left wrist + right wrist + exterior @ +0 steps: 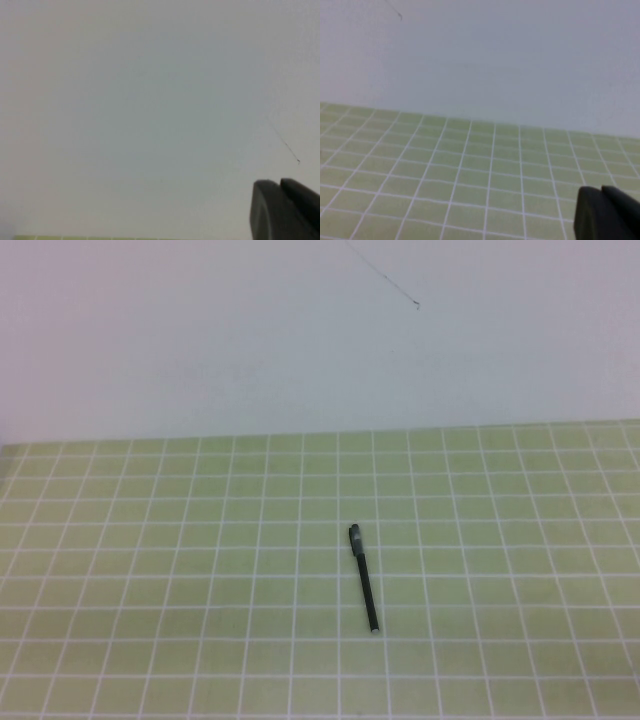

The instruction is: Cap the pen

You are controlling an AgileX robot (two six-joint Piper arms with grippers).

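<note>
The pen [364, 580] is a thin black stick lying flat on the green grid mat [180, 580], a little right of centre in the high view. Its far end is slightly thicker and its near end shows a small pale tip. I see no separate cap piece. Neither arm shows in the high view. My left gripper [280, 186] is shut and empty, facing the white wall. My right gripper [601, 192] is shut and empty, above the mat. The pen shows in neither wrist view.
A white wall [300, 340] rises behind the mat, with a thin dark line mark [385, 278] on it. The mat's far edge meets the wall.
</note>
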